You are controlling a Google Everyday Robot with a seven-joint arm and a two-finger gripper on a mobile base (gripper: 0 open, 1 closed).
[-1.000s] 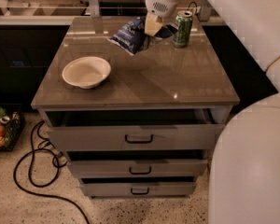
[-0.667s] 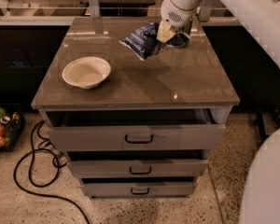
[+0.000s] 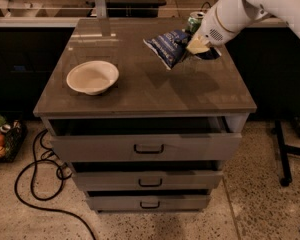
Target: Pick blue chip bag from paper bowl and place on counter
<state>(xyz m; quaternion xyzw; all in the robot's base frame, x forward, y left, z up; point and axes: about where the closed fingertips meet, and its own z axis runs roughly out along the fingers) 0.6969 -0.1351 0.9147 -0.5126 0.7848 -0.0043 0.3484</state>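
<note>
The blue chip bag (image 3: 166, 46) is a crumpled dark-blue foil bag with white markings, held tilted a little above the right rear part of the counter (image 3: 140, 89). My gripper (image 3: 197, 46) is shut on the bag's right end; the white arm comes in from the upper right. The paper bowl (image 3: 92, 77) stands empty on the counter's left side, well apart from the bag and gripper.
A green can (image 3: 194, 20) stands at the counter's back right, partly hidden behind my arm. The cabinet's top drawer (image 3: 145, 145) is slightly pulled out. A black cable (image 3: 35, 184) lies on the floor at left, beside a basket (image 3: 1, 139).
My arm has swung from the back of the counter to the right and forward, carrying the blue chip bag with it. The bowl has not moved.
</note>
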